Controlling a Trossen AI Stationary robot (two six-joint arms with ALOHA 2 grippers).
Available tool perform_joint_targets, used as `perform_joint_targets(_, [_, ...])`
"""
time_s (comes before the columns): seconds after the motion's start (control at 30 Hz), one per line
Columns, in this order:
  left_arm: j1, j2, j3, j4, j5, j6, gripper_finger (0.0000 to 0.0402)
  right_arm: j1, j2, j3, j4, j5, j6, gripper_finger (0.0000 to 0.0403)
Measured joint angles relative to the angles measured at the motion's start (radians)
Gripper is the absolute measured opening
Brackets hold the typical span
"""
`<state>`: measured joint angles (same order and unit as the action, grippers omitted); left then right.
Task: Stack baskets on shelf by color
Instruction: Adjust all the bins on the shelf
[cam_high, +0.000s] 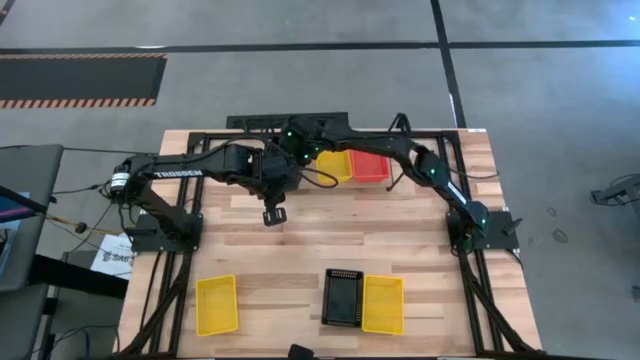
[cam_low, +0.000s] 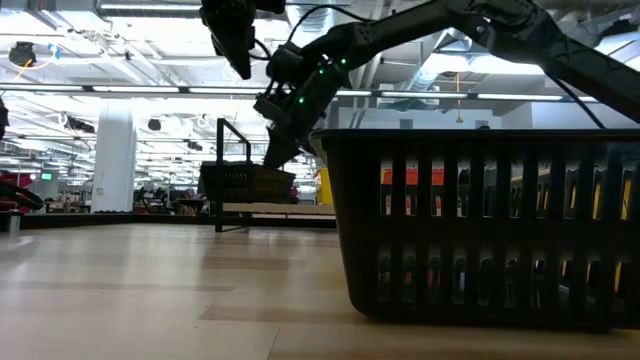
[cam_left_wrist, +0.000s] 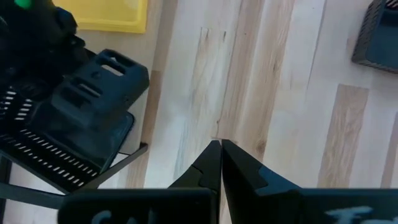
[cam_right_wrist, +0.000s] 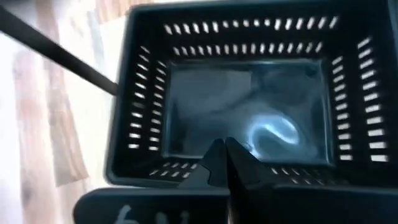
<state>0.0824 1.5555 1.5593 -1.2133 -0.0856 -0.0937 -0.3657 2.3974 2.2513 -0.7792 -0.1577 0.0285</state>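
Observation:
A black basket (cam_right_wrist: 242, 99) sits on the shelf (cam_low: 219, 175) at the table's far edge, to the left of a yellow basket (cam_high: 335, 165) and a red one (cam_high: 371, 166). My right gripper (cam_right_wrist: 222, 148) is shut and slants down just over the black basket's right rim. My left gripper (cam_high: 273, 214) is shut with nothing in it and hangs above the middle of the table. Near the front edge a black basket (cam_high: 344, 297) lies beside a yellow one (cam_high: 383, 303), and another yellow basket (cam_high: 217, 305) lies to the left. My right gripper's shut fingertips (cam_right_wrist: 217, 155) stand over the right wall of the black basket on the shelf, coming from above and slanting toward the left. I cannot tell whether they touch it.
The black frame posts (cam_high: 470, 280) run along both table sides. The front black basket (cam_low: 480, 220) fills the low view's right half. Bare wood (cam_high: 330, 235) lies between the shelf and the front baskets. The shelf's thin rod (cam_right_wrist: 56, 50) runs beside the black basket.

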Motion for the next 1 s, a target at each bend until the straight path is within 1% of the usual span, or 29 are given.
perform_joint_targets(0.23, [0.000, 0.000, 0.000, 0.000, 0.000, 0.003, 0.0000, -0.002, -0.006, 0.002, -0.008, -0.003, -0.002, 0.0000])
perform_joint_targets(0.33, [0.000, 0.000, 0.000, 0.000, 0.000, 0.002, 0.0000, -0.009, -0.011, 0.026, -0.069, -0.003, -0.031, 0.0000])
perform_joint_targets(0.43, [0.000, 0.000, 0.000, 0.000, 0.000, 0.002, 0.0000, -0.011, -0.012, 0.053, -0.188, -0.001, -0.089, 0.0000])
perform_joint_targets(0.5, [0.000, 0.000, 0.000, 0.000, 0.000, 0.002, 0.0000, -0.017, -0.012, 0.060, -0.229, 0.016, -0.108, 0.0000])
perform_joint_targets(0.67, [0.000, 0.000, 0.000, 0.000, 0.000, 0.002, 0.0000, -0.016, -0.014, 0.107, -0.210, 0.031, -0.119, 0.0000])
perform_joint_targets(0.73, [0.000, 0.000, 0.000, 0.000, 0.000, 0.002, 0.0000, -0.012, -0.016, 0.107, -0.161, 0.031, -0.124, 0.0000])
perform_joint_targets(0.87, [0.000, 0.000, 0.000, 0.000, 0.000, 0.002, 0.0000, -0.008, -0.020, 0.103, -0.141, 0.028, -0.126, 0.0000])
perform_joint_targets(1.0, [0.000, 0.000, 0.000, 0.000, 0.001, 0.002, 0.0000, -0.008, -0.025, 0.105, -0.163, 0.027, -0.127, 0.0000])
